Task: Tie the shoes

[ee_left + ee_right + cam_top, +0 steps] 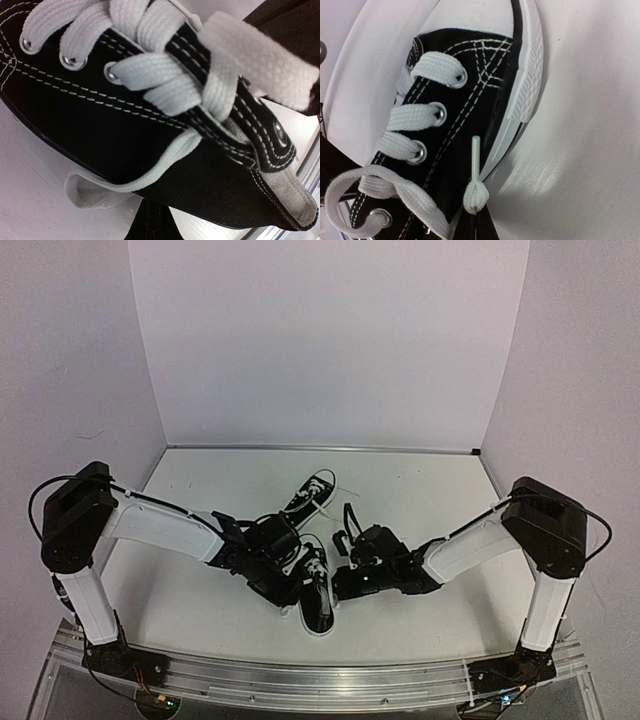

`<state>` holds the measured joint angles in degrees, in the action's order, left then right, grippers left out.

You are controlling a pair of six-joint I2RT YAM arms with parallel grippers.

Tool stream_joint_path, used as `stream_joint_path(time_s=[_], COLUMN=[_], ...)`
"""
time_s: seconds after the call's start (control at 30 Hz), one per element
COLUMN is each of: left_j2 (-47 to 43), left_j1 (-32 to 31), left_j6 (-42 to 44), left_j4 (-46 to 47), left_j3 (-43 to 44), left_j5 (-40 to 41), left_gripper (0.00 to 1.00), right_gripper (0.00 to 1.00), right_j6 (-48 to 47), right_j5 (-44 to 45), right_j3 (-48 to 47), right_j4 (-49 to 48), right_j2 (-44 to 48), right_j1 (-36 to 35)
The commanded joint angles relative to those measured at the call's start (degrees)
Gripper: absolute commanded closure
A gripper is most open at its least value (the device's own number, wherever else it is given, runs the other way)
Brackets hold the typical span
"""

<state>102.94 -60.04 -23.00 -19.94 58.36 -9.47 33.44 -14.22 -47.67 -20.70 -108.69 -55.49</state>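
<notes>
Beside the near shoe (318,600), the right end effector (476,222) is closed on a white lace end (475,195), aglet sticking out. The left end effector (150,220) is shut, a slack lace loop (82,192) lying at its tips; a grip cannot be confirmed. Both are placed close against that shoe, mid-way across the white surface (420,490). The second shoe (312,492) is set apart behind.

**One behind the other, flanked on both sides**

On the table (430,490), the far shoe (312,492) lies just behind the near shoe (318,608). The left gripper (298,575) sits at the near shoe's left and the right gripper (342,578) at its right, a lace end (476,195) between its fingertips.
</notes>
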Motion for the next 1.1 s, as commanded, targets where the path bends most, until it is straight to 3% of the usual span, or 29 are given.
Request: stream_joint_path(time_s=[0.0,0.27,0.43,0.83,1.07], left_j2=[-3.0,-12.4,-22.1,-45.5,-52.9], left_j1=[-1.0,-1.0,-1.0,-1.3,-1.6], left_j6=[-0.8,-0.9,0.1,2.6,3.3], left_j4=[4.5,-1.2,-2.2,4.4,6.5], left_j3=[2.0,2.7,-0.7,-17.6,-22.3], left_j5=[-1.9,6.0,12.1,13.3,10.2], left_gripper=[1.00,1.00,1.00,1.00,1.00], right_gripper=[1.00,1.00,1.00,1.00,1.00], right_j6=[0.9,-4.2,-9.1,-15.5,-14.6], right_j5=[-5.7,6.0,6.4,-4.9,-10.1], right_j3=[-0.2,-3.5,-9.1,-33.4,-45.9], right_j4=[2.1,17.6,20.4,20.3,20.2], right_j2=[2.7,18.2,21.2,3.5,-10.3], right_j1=[-3.9,-1.5,2.9,0.5,-4.6])
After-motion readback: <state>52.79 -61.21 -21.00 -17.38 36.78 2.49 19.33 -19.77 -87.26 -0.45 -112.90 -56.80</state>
